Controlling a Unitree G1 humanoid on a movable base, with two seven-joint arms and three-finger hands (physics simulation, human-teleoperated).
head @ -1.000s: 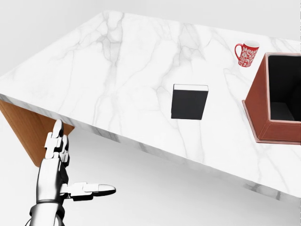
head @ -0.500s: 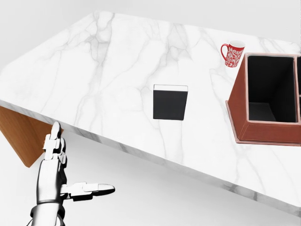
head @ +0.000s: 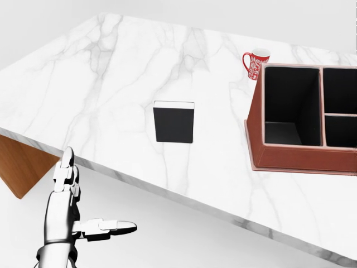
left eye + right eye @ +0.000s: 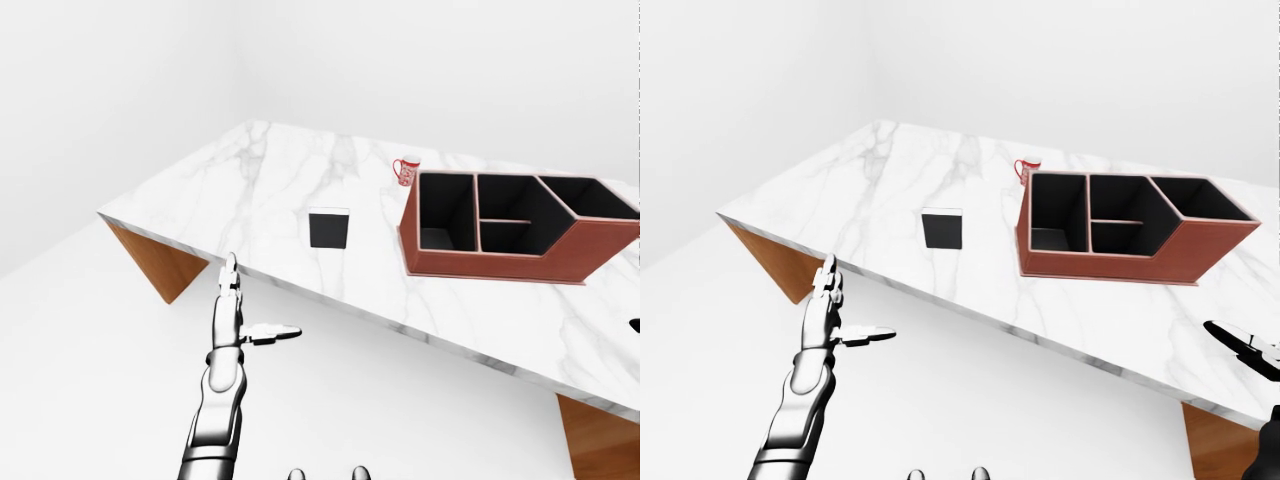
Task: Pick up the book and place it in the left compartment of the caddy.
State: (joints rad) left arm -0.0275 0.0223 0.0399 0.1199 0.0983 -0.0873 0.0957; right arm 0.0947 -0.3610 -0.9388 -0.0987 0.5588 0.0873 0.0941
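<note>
Left hand (image 3: 72,223) is held with fingers spread, empty, below the table (image 3: 111,67) edge. Right hand (image 4: 1245,345) is barely seen; its state cannot be told. Book (image 3: 174,123) stands upright, left of the caddy (image 3: 290,159); it should be gripped by its edges.
</note>
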